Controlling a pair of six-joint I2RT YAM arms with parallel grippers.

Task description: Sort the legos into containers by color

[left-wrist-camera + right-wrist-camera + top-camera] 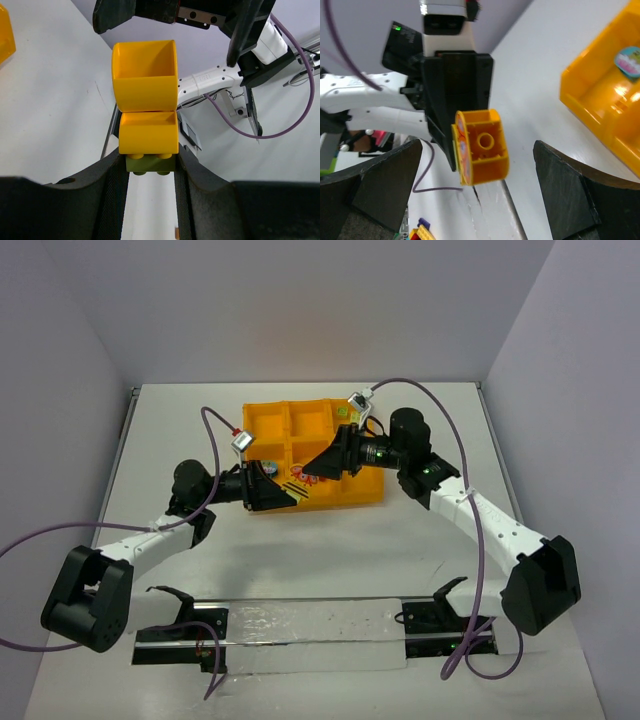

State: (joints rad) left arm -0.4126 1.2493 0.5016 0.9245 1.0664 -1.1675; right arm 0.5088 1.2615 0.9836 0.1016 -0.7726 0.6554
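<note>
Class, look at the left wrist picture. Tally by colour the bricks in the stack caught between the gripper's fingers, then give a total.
Yellow: 2, the upper yellow brick and the lower yellow brick
Green: 1, the green brick
Total: 3

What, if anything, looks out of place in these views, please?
The left gripper is shut on a mixed-colour cluster: yellow pieces joined to a green brick, so it cannot be sorted by colour whole.
</note>
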